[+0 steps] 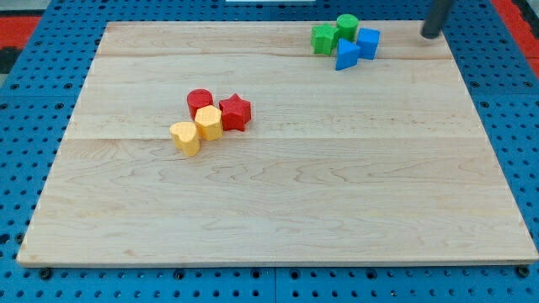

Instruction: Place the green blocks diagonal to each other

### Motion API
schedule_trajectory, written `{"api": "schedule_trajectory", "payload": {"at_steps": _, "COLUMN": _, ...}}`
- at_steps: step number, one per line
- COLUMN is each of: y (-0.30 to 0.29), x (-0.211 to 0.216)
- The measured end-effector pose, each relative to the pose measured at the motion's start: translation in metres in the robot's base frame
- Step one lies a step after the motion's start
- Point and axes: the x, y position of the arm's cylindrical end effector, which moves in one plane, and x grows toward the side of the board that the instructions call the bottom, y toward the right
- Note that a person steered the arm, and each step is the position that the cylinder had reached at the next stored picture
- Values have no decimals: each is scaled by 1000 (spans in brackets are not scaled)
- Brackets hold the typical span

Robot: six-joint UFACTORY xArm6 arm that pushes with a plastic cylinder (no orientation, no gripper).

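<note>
Two green blocks sit at the view's top right of the wooden board [278, 194]: a green star-like block [323, 39] and a green cylinder [347, 26] touching it on its upper right. A blue cube [368, 42] and a blue triangular block [346, 55] press against them on the right and below. My tip [431, 35] is at the board's top right edge, right of the blue cube and apart from every block.
A cluster sits left of the board's centre: a red cylinder [200, 102], a red star [235, 112], a yellow hexagonal block [209, 123] and a yellow heart [184, 137]. A blue pegboard [505, 109] surrounds the board.
</note>
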Motion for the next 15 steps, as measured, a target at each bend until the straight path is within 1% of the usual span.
{"api": "schedule_trajectory", "payload": {"at_steps": 1, "y": -48, "x": -11}}
{"api": "schedule_trajectory", "payload": {"at_steps": 3, "y": -201, "x": 54}}
{"api": "schedule_trajectory", "payload": {"at_steps": 4, "y": -217, "x": 61}}
{"api": "schedule_trajectory", "payload": {"at_steps": 5, "y": -283, "x": 106}}
{"api": "schedule_trajectory", "payload": {"at_steps": 6, "y": -244, "x": 64}}
{"api": "schedule_trajectory", "payload": {"at_steps": 7, "y": -177, "x": 29}}
{"api": "schedule_trajectory", "payload": {"at_steps": 8, "y": -132, "x": 29}}
{"api": "schedule_trajectory", "payload": {"at_steps": 9, "y": -123, "x": 25}}
{"api": "schedule_trajectory", "payload": {"at_steps": 10, "y": -107, "x": -11}}
{"api": "schedule_trajectory", "payload": {"at_steps": 11, "y": -132, "x": -11}}
{"api": "schedule_trajectory", "payload": {"at_steps": 12, "y": -235, "x": 28}}
{"api": "schedule_trajectory", "payload": {"at_steps": 13, "y": -294, "x": 91}}
{"api": "schedule_trajectory", "payload": {"at_steps": 14, "y": -370, "x": 91}}
{"api": "schedule_trajectory", "payload": {"at_steps": 15, "y": -395, "x": 55}}
